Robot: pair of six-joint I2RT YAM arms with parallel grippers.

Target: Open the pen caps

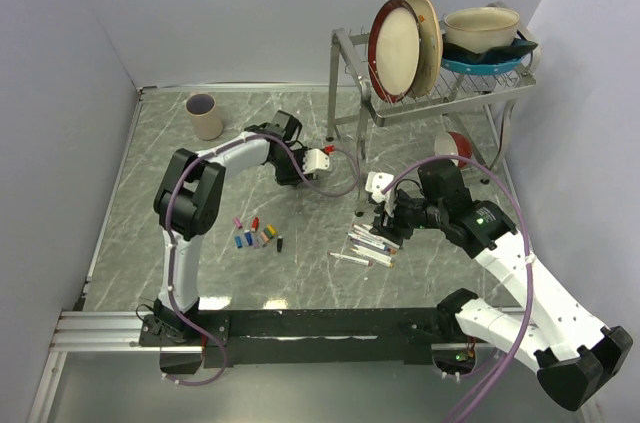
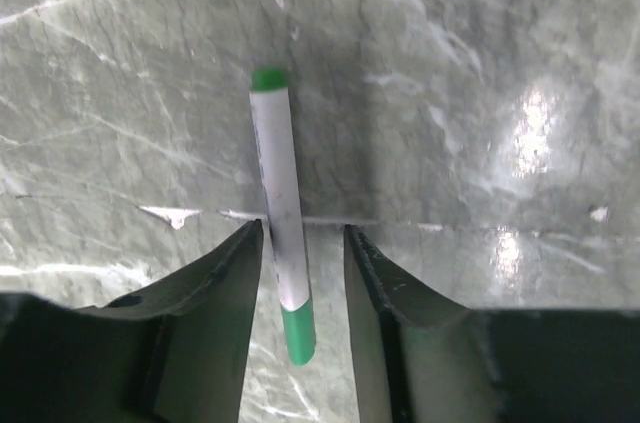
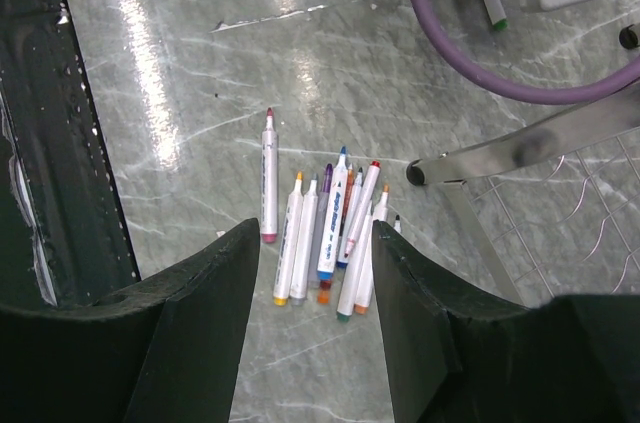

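The left gripper [image 2: 302, 235] stood with its fingers parted on either side of one white pen [image 2: 276, 173]. The barrel lay against one finger with a clear gap to the other, so nothing was clamped. That pen carried a green cap [image 2: 297, 335] at the end nearest the wrist and a smaller green end farther out. I judged this a stance for letting go or for taking a fresh hold to pull that cap.

The right gripper [image 3: 315, 231] hovered over the pile of pens [image 3: 335, 228], its fingers moderately apart and empty, placed, in my judgement, to pick up the next one. The pile lay within that arm's reach. The loose caps [image 1: 258, 234] sat in their own cluster on the table [image 1: 150, 193] beside the left arm, well apart from the pile (pulled caps kept away from the barrels).

Counted: one pen at the left gripper and one lone pen [image 3: 268, 178] just beside the pile. The pile held eight pens and there were nine loose caps, though overlap and small size make those two tallies approximate.
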